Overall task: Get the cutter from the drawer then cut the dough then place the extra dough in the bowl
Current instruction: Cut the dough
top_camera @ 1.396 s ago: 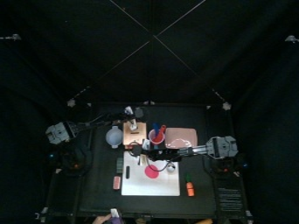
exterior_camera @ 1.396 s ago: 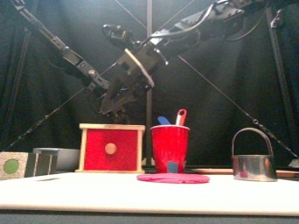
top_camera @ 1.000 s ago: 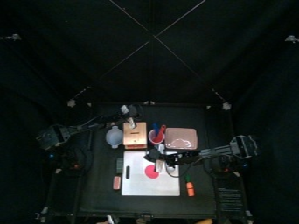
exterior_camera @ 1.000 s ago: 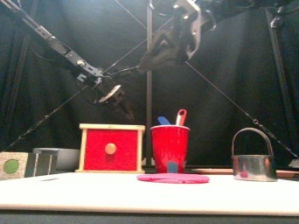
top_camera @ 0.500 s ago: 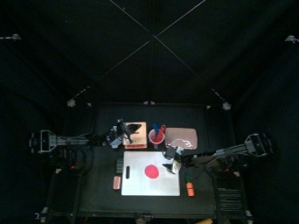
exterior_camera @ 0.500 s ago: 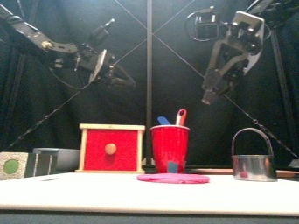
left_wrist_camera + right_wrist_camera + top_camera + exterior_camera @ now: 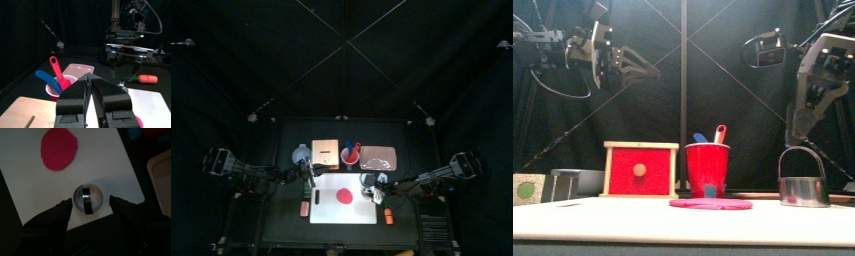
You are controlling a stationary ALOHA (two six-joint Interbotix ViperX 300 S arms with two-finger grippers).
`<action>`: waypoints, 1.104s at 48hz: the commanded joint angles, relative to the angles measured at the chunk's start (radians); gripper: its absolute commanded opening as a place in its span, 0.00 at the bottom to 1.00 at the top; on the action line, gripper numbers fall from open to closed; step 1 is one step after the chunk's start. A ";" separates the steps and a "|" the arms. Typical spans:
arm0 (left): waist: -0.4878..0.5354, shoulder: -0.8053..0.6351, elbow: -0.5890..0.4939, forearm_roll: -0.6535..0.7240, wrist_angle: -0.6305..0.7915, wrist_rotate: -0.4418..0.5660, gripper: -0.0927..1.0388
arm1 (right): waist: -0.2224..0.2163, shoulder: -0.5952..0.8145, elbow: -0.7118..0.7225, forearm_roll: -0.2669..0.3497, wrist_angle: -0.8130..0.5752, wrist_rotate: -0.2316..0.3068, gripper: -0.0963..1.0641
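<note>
Both arms sit wider apart than a moment ago: left gripper (image 7: pixel 91 79) closed on nothing; right gripper (image 7: pixel 89 203) spread wide above round metal wire-handled cutter (image 7: pixel 802 180) standing near edge of white cutting board (image 7: pixel 358 212), clear of flat red dough disc (image 7: pixel 338 194), so an off-centre descent may tip it off

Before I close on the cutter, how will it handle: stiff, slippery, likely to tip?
The cutter looks like thin rigid metal, so it is probably stiff and light for its size. Its shiny wall may slip between smooth jaws, so a firm, centred squeeze seems wise. It stands upright on a broad round base on the white cutting board, so tipping seems unlikely unless it is pushed high up.
</note>
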 commanded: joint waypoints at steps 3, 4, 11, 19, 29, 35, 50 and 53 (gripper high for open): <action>-0.028 -0.005 -0.012 -0.002 -0.011 -0.008 0.53 | 0.003 0.006 -0.005 0.002 -0.011 0.000 0.87; -0.029 -0.003 -0.011 -0.003 -0.012 -0.009 0.53 | 0.003 0.009 -0.006 0.000 -0.014 0.000 0.87; -0.031 0.002 -0.009 -0.003 -0.011 -0.011 0.53 | -0.005 0.032 -0.006 -0.005 -0.035 0.000 0.87; -0.031 0.003 0.002 -0.009 -0.011 -0.011 0.53 | -0.005 0.058 -0.014 0.000 -0.052 0.000 0.87; -0.031 0.003 0.023 -0.040 -0.011 -0.011 0.54 | -0.003 0.078 -0.034 0.002 -0.052 0.002 0.81; -0.040 0.003 0.026 -0.044 -0.009 -0.011 0.54 | -0.002 0.081 -0.046 0.002 -0.051 0.002 0.69; -0.044 0.003 0.031 -0.051 -0.003 -0.011 0.67 | 0.011 0.089 -0.097 -0.005 -0.049 0.000 0.55; -0.044 0.003 0.032 -0.054 -0.003 -0.011 0.69 | 0.015 0.094 -0.114 -0.006 -0.046 0.000 0.55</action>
